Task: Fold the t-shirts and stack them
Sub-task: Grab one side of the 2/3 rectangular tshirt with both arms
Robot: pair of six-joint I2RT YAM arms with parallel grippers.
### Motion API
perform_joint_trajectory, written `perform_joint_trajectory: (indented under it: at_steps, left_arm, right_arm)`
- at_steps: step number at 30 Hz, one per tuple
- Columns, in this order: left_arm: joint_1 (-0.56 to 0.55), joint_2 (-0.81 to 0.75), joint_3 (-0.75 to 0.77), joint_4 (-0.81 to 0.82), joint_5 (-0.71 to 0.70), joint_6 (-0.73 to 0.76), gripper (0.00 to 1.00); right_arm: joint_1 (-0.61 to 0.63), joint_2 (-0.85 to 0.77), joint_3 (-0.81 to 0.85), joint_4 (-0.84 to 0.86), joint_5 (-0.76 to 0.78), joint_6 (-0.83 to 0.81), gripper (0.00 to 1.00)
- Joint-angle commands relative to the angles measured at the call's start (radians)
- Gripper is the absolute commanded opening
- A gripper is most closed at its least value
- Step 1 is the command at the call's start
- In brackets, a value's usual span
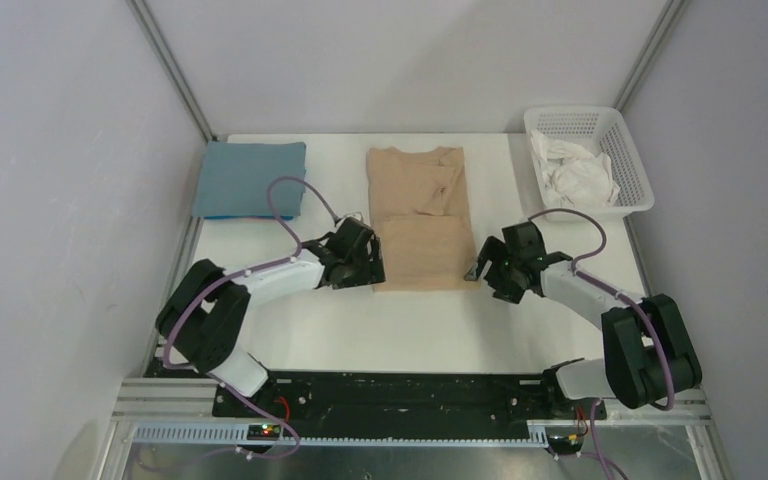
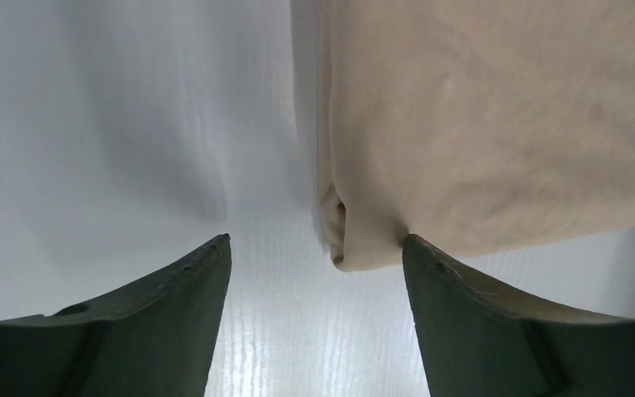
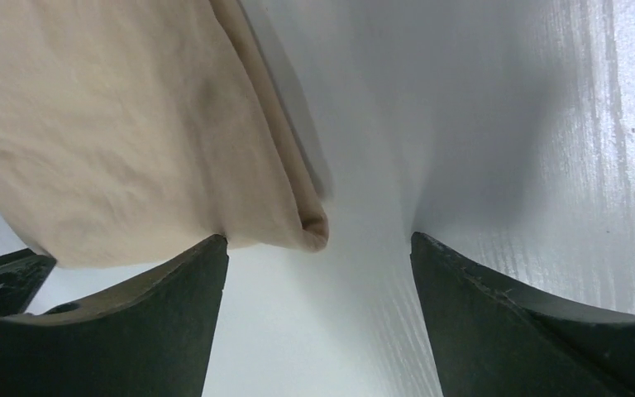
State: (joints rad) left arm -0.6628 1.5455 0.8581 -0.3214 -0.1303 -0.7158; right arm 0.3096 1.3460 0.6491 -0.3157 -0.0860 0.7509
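White counter [image 1: 390,335], mid-fold on the tan one.
My left gripper [image 2: 314,248] and right gripper [image 3: 318,240] both sit wide apart, each straddling a near corner of the tan t-shirt [image 1: 420,215], I guess to lift the hem together; teal t-shirt [image 1: 248,178] lies folded far-left.

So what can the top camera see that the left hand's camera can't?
Only the top camera shows the folded teal-blue t-shirt at the far left, the white basket with white cloth inside, and the right gripper. Only the left wrist camera shows, up close, the rolled fold at the tan t-shirt's near corner, sitting between the left gripper's open fingers. Both show the tan t-shirt and the white table.
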Motion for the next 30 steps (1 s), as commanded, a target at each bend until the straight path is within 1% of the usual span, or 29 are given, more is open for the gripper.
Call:
perform_joint_trajectory:
  at_steps: [1,2,3,6,8,10,11,12,13,14,15,16,17,18,20,23,25,26,27,28,29,30]
  left_arm:
    - [-0.007,0.047,-0.007,0.083,0.05,-0.078,0.76]
    - [-0.009,0.054,-0.018,0.086,0.052,-0.085,0.71]
    - [-0.014,0.056,-0.024,0.094,0.052,-0.088,0.7]
    - [-0.016,0.072,-0.042,0.106,0.058,-0.097,0.61]
    - [-0.017,0.091,-0.041,0.119,0.069,-0.097,0.59]
    - [-0.017,0.116,-0.037,0.137,0.091,-0.097,0.52]
    - [-0.017,0.123,-0.038,0.141,0.098,-0.097,0.45]
    - [-0.018,0.132,-0.038,0.15,0.108,-0.097,0.41]
    - [-0.019,0.136,-0.046,0.153,0.112,-0.099,0.33]
    - [-0.019,0.138,-0.05,0.161,0.119,-0.1,0.28]
    - [-0.019,0.137,-0.059,0.166,0.121,-0.104,0.12]
    - [-0.02,0.13,-0.066,0.177,0.122,-0.108,0.06]
    - [-0.022,0.117,-0.083,0.186,0.122,-0.11,0.01]
    - [-0.03,0.109,-0.093,0.202,0.123,-0.113,0.01]
    - [-0.045,0.07,-0.13,0.22,0.12,-0.123,0.0]
    - [-0.091,-0.014,-0.193,0.224,0.1,-0.131,0.0]
    - [-0.115,-0.079,-0.24,0.223,0.093,-0.135,0.0]
    - [-0.12,-0.103,-0.257,0.218,0.093,-0.14,0.0]
    - [-0.134,-0.159,-0.294,0.215,0.092,-0.145,0.0]
    - [-0.142,-0.186,-0.331,0.206,0.089,-0.153,0.0]
    - [-0.163,-0.251,-0.35,0.201,0.087,-0.159,0.0]
    - [-0.179,-0.282,-0.382,0.184,0.084,-0.171,0.0]
  right_arm:
    - [0.003,0.012,-0.022,0.075,-0.016,0.036,0.82]
    - [0.004,0.011,-0.036,0.08,-0.017,0.046,0.8]
    - [0.005,0.01,-0.045,0.096,-0.018,0.052,0.77]
    - [0.004,0.018,-0.077,0.138,-0.034,0.059,0.72]
    - [0.005,0.042,-0.081,0.171,-0.046,0.06,0.68]
    - [0.006,0.063,-0.081,0.196,-0.058,0.059,0.65]
    - [0.006,0.07,-0.081,0.205,-0.064,0.06,0.62]
    - [0.006,0.085,-0.081,0.221,-0.064,0.059,0.61]
    - [0.006,0.093,-0.082,0.229,-0.066,0.06,0.59]
    - [0.006,0.105,-0.082,0.239,-0.067,0.061,0.58]
    - [0.008,0.111,-0.082,0.243,-0.073,0.06,0.52]
    - [0.009,0.12,-0.082,0.251,-0.081,0.057,0.48]
    - [0.011,0.122,-0.084,0.254,-0.096,0.055,0.33]
    - [0.013,0.12,-0.087,0.254,-0.101,0.057,0.17]
    - [0.03,0.098,-0.097,0.234,-0.106,0.06,0.01]
    - [0.07,0.035,-0.135,0.184,-0.094,0.062,0.0]
    - [0.094,-0.037,-0.17,0.143,-0.084,0.07,0.0]
    - [0.101,-0.092,-0.181,0.099,-0.079,0.075,0.0]
    - [0.115,-0.123,-0.201,0.075,-0.064,0.077,0.0]
    - [0.124,-0.193,-0.211,0.019,-0.049,0.08,0.0]
    - [0.141,-0.267,-0.231,-0.042,-0.043,0.083,0.0]
    - [0.151,-0.305,-0.24,-0.071,-0.039,0.089,0.0]
